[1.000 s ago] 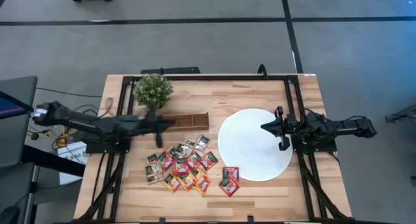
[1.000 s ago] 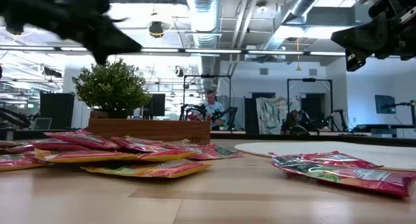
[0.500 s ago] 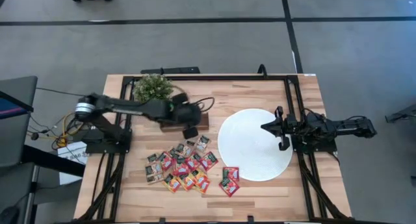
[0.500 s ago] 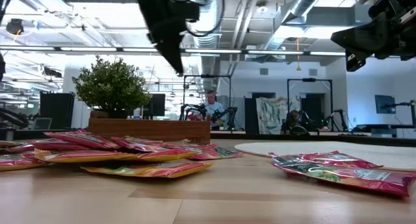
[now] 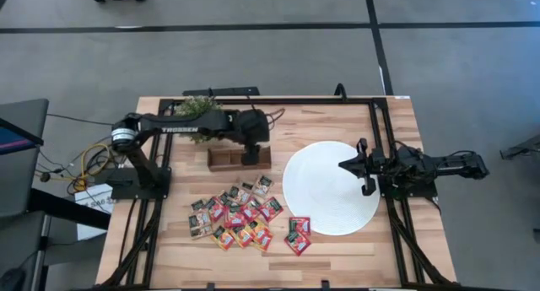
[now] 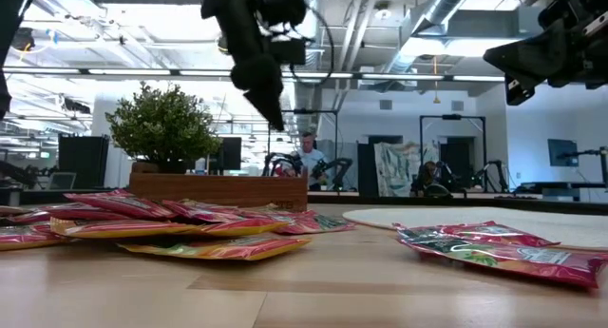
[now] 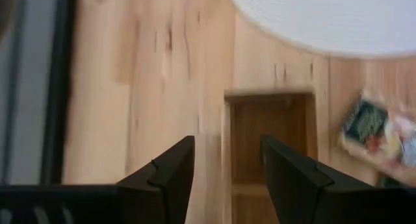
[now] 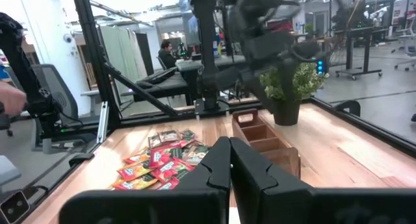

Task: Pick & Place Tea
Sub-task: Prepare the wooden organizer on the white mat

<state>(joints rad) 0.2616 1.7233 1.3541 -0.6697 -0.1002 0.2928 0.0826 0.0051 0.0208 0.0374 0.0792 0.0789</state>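
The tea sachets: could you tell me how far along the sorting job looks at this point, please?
Nothing looks done: the tea sachets all lie loose on the table, and what shows of the wooden tray is empty. In hand: the left gripper hangs open and empty over the tray's end nearest the white plate. The right gripper waits shut over the plate. All the picking is left.

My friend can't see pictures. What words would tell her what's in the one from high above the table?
From above, the left gripper hangs open over the right end of a wooden tray, beside a small plant. A pile of mostly red tea sachets lies on the table nearer the front. The right gripper waits, shut, at the edge of a white plate.
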